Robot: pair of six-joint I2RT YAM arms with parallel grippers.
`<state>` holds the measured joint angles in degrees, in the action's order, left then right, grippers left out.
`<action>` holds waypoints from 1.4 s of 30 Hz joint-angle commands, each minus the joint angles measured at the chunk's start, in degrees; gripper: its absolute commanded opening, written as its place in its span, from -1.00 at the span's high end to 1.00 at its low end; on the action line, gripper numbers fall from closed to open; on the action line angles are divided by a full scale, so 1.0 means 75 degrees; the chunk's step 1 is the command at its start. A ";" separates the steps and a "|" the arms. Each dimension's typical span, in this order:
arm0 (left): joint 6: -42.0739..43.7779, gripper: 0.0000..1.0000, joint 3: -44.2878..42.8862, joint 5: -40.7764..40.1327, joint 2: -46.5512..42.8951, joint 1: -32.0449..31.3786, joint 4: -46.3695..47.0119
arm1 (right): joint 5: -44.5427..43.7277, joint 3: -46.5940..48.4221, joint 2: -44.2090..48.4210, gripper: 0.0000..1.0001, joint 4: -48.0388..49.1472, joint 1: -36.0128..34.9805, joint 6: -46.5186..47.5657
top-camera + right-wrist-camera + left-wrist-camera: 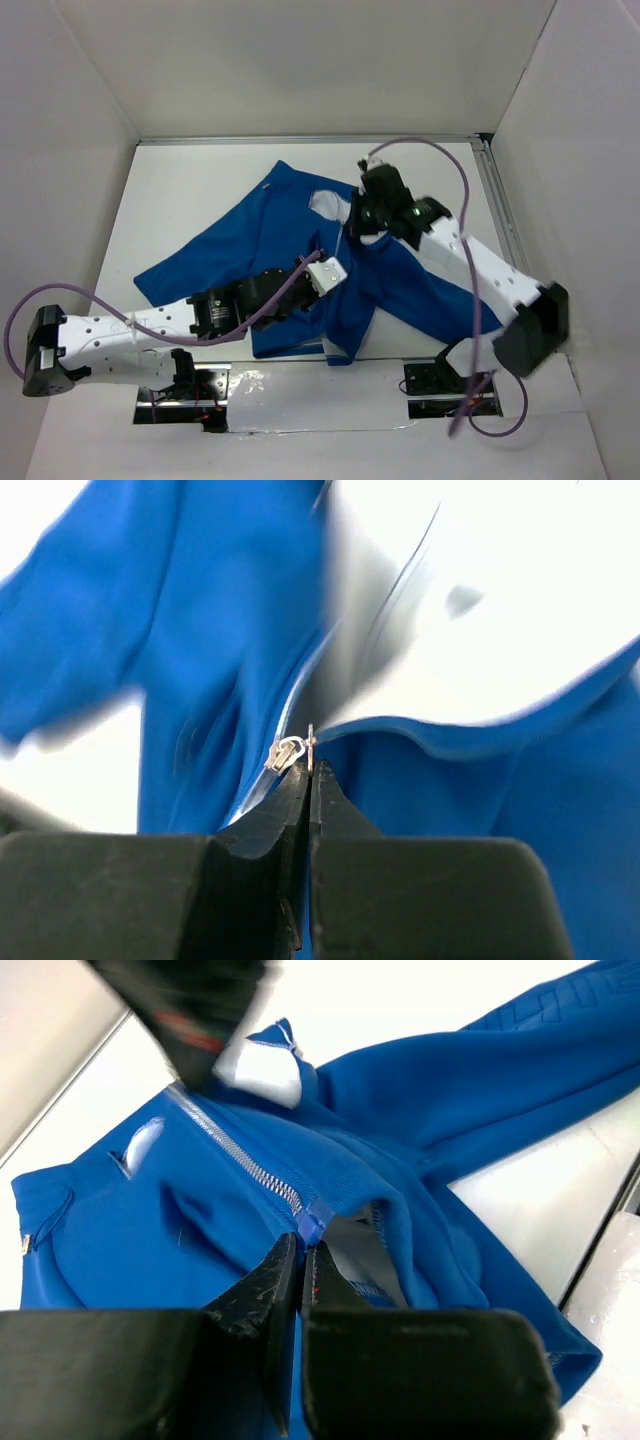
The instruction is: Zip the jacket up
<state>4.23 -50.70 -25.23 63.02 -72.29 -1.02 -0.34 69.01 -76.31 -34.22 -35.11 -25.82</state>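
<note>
— Blue cloth first: where does the jacket point(290, 240) lie?

— Rumpled on the white table point(200, 190), about midway, with the hem point(300, 348) toward the near edge and the collar point(330, 205) toward the far wall.

— And the jaws?

— Both are clenched. The left gripper point(303, 1245) pinches the blue tab point(312, 1228) at the foot of the zip point(240, 1155). The right gripper point(308, 772) nips the silver pull point(288, 752) low on the zip.

— Which way for the move, then?

— The zip's line runs from the left jaws straight away to the right ones, teeth meshed between them. I'd judge the right arm, the one at the pull, must draw along that line, away from the left, which anchors the hem.

— Much left to close?

— Hard to say, because the right wrist view is blurred. White lining point(480, 610) shows just past the pull, so probably a lot.
</note>
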 commanded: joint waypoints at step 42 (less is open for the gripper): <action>-0.8063 -0.99 0.0362 -0.0304 -0.1146 -0.0299 -0.5066 | -0.0825 0.6703 -0.4242 -0.99 0.1681 0.4305 0.0516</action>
<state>-49.04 -44.38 -25.47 59.64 -74.39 -31.73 -9.72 121.99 -118.72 -21.85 -6.90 -14.00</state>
